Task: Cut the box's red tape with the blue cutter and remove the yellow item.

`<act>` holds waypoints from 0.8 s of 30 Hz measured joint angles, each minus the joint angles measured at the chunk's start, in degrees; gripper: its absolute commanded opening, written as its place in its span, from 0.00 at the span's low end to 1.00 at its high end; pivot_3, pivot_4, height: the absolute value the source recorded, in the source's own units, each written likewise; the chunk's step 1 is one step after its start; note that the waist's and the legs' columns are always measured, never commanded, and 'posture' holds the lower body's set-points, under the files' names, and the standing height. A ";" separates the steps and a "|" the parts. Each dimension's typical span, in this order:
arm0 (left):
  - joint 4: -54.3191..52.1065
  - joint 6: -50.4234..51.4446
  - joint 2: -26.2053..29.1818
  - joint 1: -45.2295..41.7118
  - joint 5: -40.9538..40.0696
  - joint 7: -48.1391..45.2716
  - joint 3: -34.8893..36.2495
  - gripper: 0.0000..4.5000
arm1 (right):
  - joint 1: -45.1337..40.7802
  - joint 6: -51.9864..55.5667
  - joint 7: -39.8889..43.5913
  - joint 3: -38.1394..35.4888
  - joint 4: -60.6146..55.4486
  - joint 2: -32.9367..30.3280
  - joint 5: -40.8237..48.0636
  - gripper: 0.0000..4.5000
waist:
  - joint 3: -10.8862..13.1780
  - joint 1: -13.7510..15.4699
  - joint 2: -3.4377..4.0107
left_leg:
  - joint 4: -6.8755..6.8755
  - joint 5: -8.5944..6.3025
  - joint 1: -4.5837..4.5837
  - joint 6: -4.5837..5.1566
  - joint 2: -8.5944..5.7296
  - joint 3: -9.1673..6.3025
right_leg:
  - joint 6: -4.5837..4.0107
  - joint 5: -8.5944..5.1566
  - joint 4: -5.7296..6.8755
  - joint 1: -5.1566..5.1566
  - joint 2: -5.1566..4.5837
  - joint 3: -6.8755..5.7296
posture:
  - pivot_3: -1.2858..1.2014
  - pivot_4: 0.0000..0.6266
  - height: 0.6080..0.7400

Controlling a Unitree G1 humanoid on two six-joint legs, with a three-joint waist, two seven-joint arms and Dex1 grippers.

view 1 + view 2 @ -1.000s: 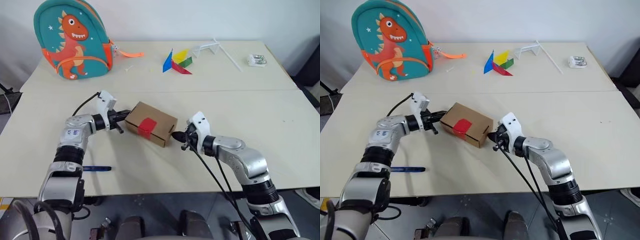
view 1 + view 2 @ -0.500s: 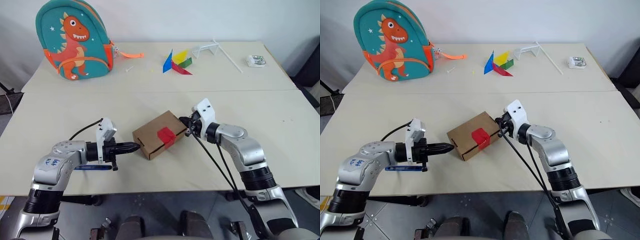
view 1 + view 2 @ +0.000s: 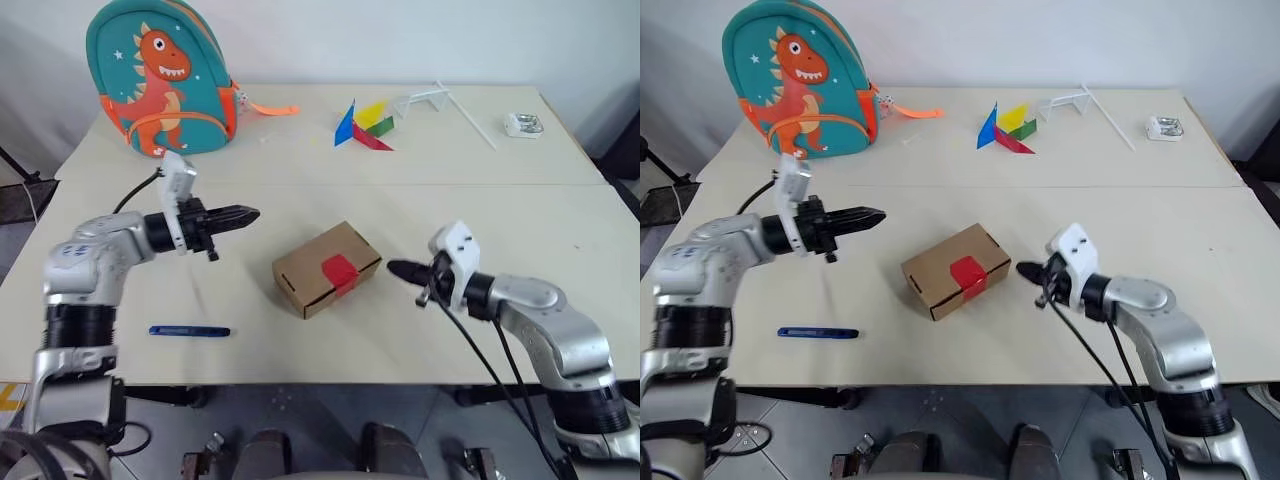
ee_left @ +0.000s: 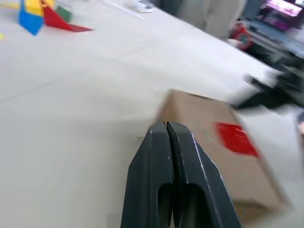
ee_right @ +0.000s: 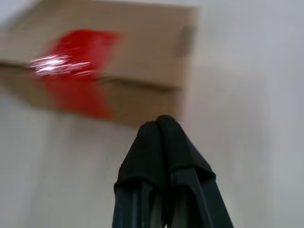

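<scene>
Both grippers, left [image 3: 247, 213] and right [image 3: 394, 268], have backed off the box [image 3: 326, 268], jaws closed and empty. Red tape [image 3: 340, 269] remains uncut. Fetch the blue cutter [image 3: 189, 331], at the box's eight o'clock.

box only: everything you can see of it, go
The box is a small brown corrugated cardboard carton, rectangular and closed, lying flat on the beige table at a slant to its front edge. A red tape square folds over its near top edge onto the side, uncut. Nothing touches it: the left claw and the right claw are both shut and clear of it on either side.
</scene>
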 measured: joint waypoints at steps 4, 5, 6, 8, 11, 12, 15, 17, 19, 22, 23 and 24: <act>9.27 -6.31 -5.42 -3.05 6.76 1.03 -5.90 0.01 | 2.13 4.31 -2.06 3.80 -3.37 1.71 1.45 0.00 | 0.06 -0.48 -0.11 | 0.00 0.00 0.00 0.00 0.00 0.07 | 0.00 0.00 -0.01 -0.05 0.00 0.05 | 0.52 0.24 1.00; 10.08 -6.88 -6.04 -3.13 7.64 1.04 -6.62 0.01 | 2.12 4.72 -2.83 4.25 -3.38 2.28 1.48 0.00 | 0.06 -0.59 -0.12 | 0.00 0.00 -0.01 0.00 0.00 0.10 | 0.00 0.00 0.00 -0.08 0.00 0.08 | 0.52 0.24 1.00; 10.85 -7.30 -6.47 -3.13 8.65 0.78 -7.68 0.01 | 1.93 5.08 -4.24 4.81 -3.34 3.21 0.97 0.00 | 0.06 -0.64 -0.12 | -0.01 0.00 0.00 0.00 0.01 0.11 | 0.00 0.00 0.02 -0.09 0.00 0.08 | 0.52 0.24 1.00; 11.42 -7.63 -6.59 -2.94 9.88 -0.31 -9.08 0.01 | 0.66 4.86 -6.59 6.31 -2.63 4.86 -0.47 0.00 | 0.07 -0.56 -0.13 | 0.00 0.00 0.00 0.00 0.02 0.10 | 0.00 0.00 0.05 -0.11 0.00 0.08 | 0.52 0.24 1.00; 10.11 -6.06 -6.31 -2.09 10.11 -2.43 -9.69 0.01 | -2.25 4.29 -10.26 7.17 0.01 8.30 -2.80 0.00 | 0.07 -0.41 -0.13 | 0.03 0.00 -0.01 0.00 0.01 0.10 | 0.00 0.00 0.05 -0.11 -0.01 0.10 | 0.52 0.24 1.00; 8.62 -4.94 -5.75 -1.28 10.00 -3.29 -9.67 0.01 | -3.24 4.10 -11.19 7.34 0.77 8.75 -3.57 0.00 | 0.07 -0.40 -0.13 | 0.03 0.00 -0.02 0.00 0.01 0.09 | 0.00 0.00 0.05 -0.11 -0.01 0.10 | 0.52 0.24 1.00; 4.43 -2.36 -3.57 1.20 9.43 -5.17 -9.44 0.01 | -4.55 3.19 -12.14 7.17 2.80 8.71 -5.02 0.00 | 0.07 -0.39 -0.13 | -0.01 0.00 -0.02 0.00 0.02 0.08 | 0.00 0.00 0.06 -0.11 -0.01 0.09 | 0.52 0.24 1.00; -0.81 0.92 -1.71 4.65 7.71 -6.55 -8.58 0.01 | -5.44 2.44 -12.43 7.02 5.18 8.59 -6.11 0.00 | 0.07 -0.42 -0.13 | -0.01 0.00 -0.02 0.00 0.02 0.07 | 0.00 0.00 0.06 -0.12 -0.01 0.09 | 0.52 0.24 1.00; -4.91 3.52 -1.10 7.04 6.45 -6.65 -7.87 0.01 | -6.46 1.68 -12.48 6.92 7.02 8.53 -6.83 0.00 | 0.07 -0.39 -0.13 | 0.01 0.00 -0.02 0.01 0.02 0.08 | 0.00 0.00 0.06 -0.11 -0.01 0.09 | 0.52 0.24 1.00; -12.70 8.31 -0.96 11.35 3.55 -5.58 -6.12 0.01 | -8.96 0.08 -12.18 6.78 10.36 8.46 -7.82 0.00 | 0.07 -0.41 -0.13 | 0.03 -0.01 -0.02 0.01 0.02 0.07 | 0.00 0.00 0.10 -0.11 -0.01 0.11 | 0.52 0.24 1.00; -14.19 9.30 -0.98 12.12 2.97 -5.12 -5.81 0.01 | -9.49 -0.47 -11.94 6.73 11.14 8.45 -8.10 0.00 | 0.07 -0.40 -0.13 | 0.04 -0.01 -0.02 0.01 0.03 0.07 | 0.00 0.00 0.10 -0.11 -0.01 0.11 | 0.52 0.24 1.00; -16.76 10.81 -0.93 13.62 2.03 -4.19 -4.71 0.01 | -10.57 -1.16 -11.38 7.01 12.42 8.46 -8.37 0.00 | 0.07 -0.46 -0.13 | 0.04 -0.01 -0.01 0.01 0.03 0.08 | 0.00 0.00 0.10 -0.11 -0.01 0.13 | 0.52 0.24 1.00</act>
